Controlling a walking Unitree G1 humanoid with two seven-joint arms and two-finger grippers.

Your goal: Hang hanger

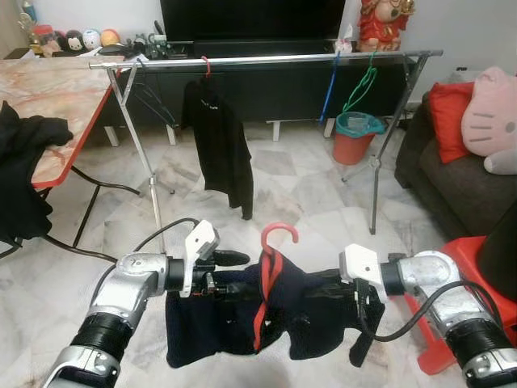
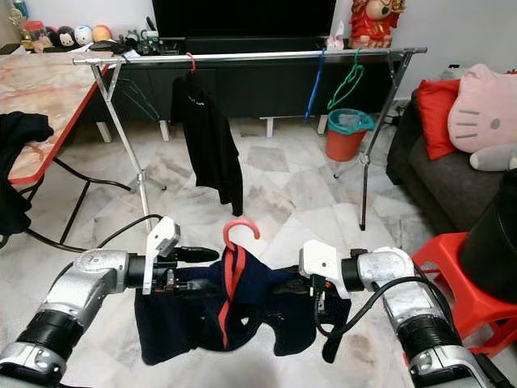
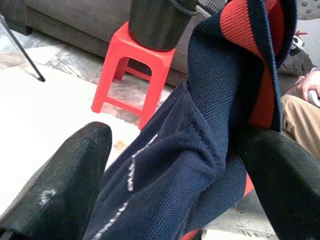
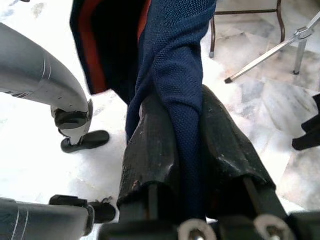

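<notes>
Left gripper (image 1: 216,271): fingers spread apart, with the garment (image 1: 242,315) draped between them; the cloth lies loose in the gap, not pinched.
Right gripper (image 4: 182,150): fingers pressed together on a fold of the same garment; a firm clamp on cloth, not on plastic.
Hanger (image 1: 271,267): red, hook up, midway between the two grippers; its body is buried in the cloth; neither gripper looks to touch it directly.
Rail (image 1: 266,58): well ahead of and above both grippers; a black top (image 1: 218,141) and three bare hangers already hang on it.
Risk, slip: the left side may slide free on the lift; the hanger would then tilt and the cloth drop.
Risk, hook: it is steered only through fabric; it may twist and miss the rail.
Risk, crowding: it could snag on the black top.
</notes>
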